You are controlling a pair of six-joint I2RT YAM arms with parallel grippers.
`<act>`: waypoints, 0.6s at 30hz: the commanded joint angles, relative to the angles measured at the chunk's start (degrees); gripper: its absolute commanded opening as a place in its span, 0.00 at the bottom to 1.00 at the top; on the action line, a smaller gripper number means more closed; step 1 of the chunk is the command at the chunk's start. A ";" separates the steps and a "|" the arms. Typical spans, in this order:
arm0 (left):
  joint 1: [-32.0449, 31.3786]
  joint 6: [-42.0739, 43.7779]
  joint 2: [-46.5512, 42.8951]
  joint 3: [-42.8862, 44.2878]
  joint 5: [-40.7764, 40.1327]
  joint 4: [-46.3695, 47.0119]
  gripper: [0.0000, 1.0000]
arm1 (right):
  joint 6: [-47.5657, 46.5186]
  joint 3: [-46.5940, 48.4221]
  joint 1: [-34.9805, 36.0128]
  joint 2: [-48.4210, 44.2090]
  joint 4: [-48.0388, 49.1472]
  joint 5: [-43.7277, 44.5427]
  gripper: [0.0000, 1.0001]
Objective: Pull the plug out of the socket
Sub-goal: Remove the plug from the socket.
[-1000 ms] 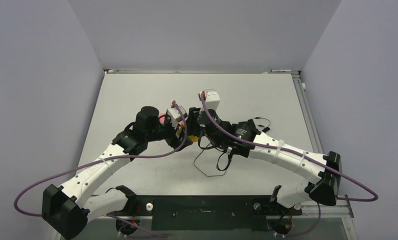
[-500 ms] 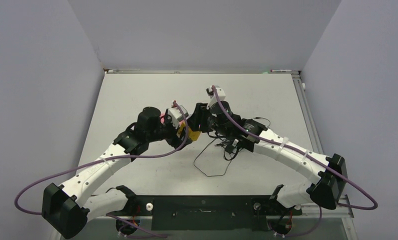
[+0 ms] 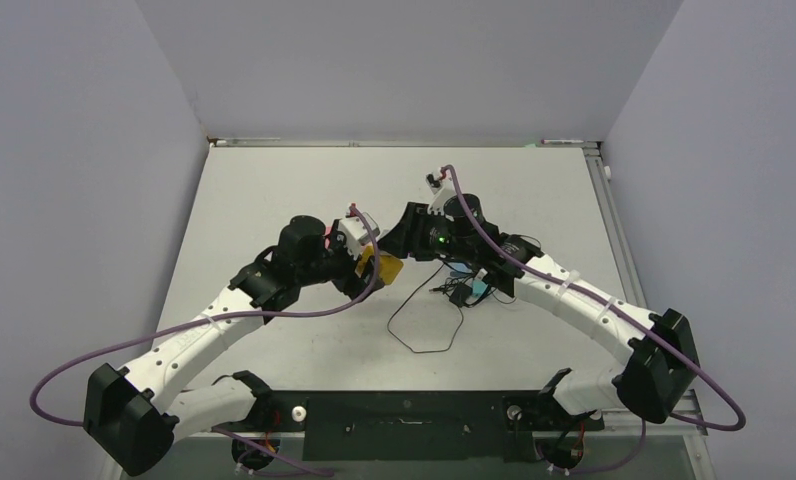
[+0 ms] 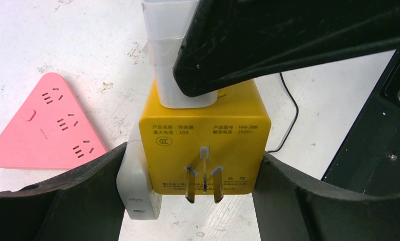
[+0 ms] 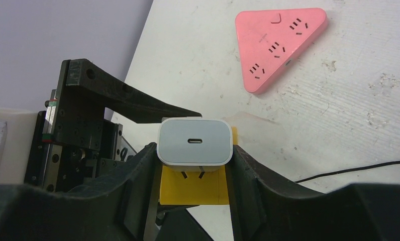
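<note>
My left gripper (image 4: 194,195) is shut on a yellow socket cube (image 4: 204,145), its own metal prongs facing the camera. One white plug (image 4: 136,186) sits in the cube's left side. A second white charger plug (image 5: 195,142) stands on the cube's far face (image 5: 193,188). My right gripper (image 5: 194,160) is shut on this plug. The plug's two prongs show in a narrow gap between plug and cube. In the top view both grippers, left (image 3: 369,262) and right (image 3: 406,232), meet at the cube (image 3: 387,268) above the table's middle.
A pink triangular power strip (image 4: 44,125) lies on the table beside the left gripper; it also shows in the right wrist view (image 5: 278,40). A thin black cable (image 3: 424,325) loops on the table under the right arm. Grey walls enclose the table.
The right wrist has turned and swung to the right. The yellow cube in the left gripper now shows more clearly, shifted slightly right.
</note>
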 commanded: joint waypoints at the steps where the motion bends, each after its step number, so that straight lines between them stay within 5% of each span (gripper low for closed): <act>1: -0.03 1.05 -1.02 1.23 -1.19 4.16 0.00 | 2.60 -1.41 -1.44 -1.63 4.36 -5.03 0.05; 11: -0.03 1.02 -1.15 1.26 -1.19 4.04 0.00 | 4.61 -3.17 -2.15 -1.58 8.83 -8.41 0.05; 18: -0.01 1.05 -1.24 1.19 -1.10 4.03 0.00 | 0.57 0.15 1.84 -2.78 2.20 2.60 0.05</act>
